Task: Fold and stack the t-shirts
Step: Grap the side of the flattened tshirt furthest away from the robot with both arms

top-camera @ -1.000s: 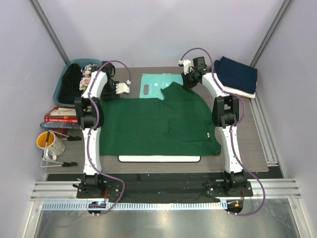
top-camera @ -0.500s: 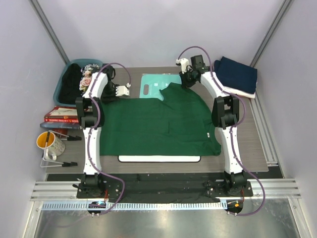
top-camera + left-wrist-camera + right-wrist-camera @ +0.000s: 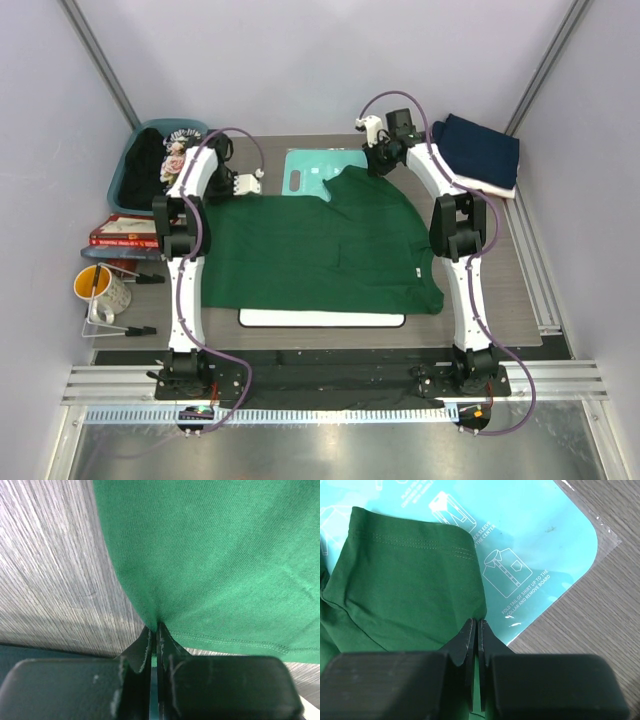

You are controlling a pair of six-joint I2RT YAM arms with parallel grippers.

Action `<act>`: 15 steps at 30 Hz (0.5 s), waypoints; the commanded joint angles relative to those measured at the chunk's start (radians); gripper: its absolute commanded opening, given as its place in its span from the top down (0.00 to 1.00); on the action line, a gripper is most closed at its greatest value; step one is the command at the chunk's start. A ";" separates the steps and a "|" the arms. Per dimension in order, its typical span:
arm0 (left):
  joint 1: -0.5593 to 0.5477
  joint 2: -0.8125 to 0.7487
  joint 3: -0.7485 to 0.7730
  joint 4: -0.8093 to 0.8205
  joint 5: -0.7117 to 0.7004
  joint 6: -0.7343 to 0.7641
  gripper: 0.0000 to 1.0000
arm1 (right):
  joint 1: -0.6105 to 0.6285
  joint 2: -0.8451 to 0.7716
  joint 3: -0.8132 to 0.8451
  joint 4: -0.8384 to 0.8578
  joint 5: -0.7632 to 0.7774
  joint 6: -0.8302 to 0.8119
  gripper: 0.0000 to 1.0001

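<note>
**Both claws pinch the green shirt's far edge**

A whiteboard (image 3: 320, 320) lies just beside the near hem of the green shirt (image 3: 320, 250), which is spread flat on the table (image 3: 515, 290). At the shirt's far-left edge the left gripper (image 3: 155, 629) is closed on a pinch of cloth. The right gripper (image 3: 476, 625) is closed on the sleeve, over the teal board (image 3: 540, 540). Far right, a folded navy shirt (image 3: 480, 148) rests on a white shirt (image 3: 490, 186).

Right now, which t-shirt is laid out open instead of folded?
The dark green t-shirt, spread across the table with the left tool and right tool pinching its far edge. The navy t-shirt lies folded at far right.
</note>
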 commanded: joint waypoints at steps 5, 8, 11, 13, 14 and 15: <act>0.002 -0.087 -0.119 0.059 0.075 -0.079 1.00 | 0.017 -0.056 0.035 0.008 0.001 -0.015 0.94; 0.000 -0.150 -0.164 0.098 0.085 -0.103 1.00 | 0.021 -0.072 0.046 0.004 -0.011 -0.013 0.94; -0.001 -0.205 -0.197 0.116 0.082 -0.119 1.00 | 0.021 -0.111 0.032 -0.021 -0.028 -0.024 0.94; -0.002 -0.234 -0.216 0.112 0.082 -0.129 1.00 | 0.019 -0.144 -0.001 -0.038 -0.046 -0.045 0.94; -0.001 -0.262 -0.225 0.112 0.078 -0.130 1.00 | 0.019 -0.186 -0.018 -0.055 -0.052 -0.053 0.94; -0.001 -0.279 -0.234 0.112 0.073 -0.132 1.00 | 0.018 -0.205 -0.058 -0.062 -0.058 -0.070 0.94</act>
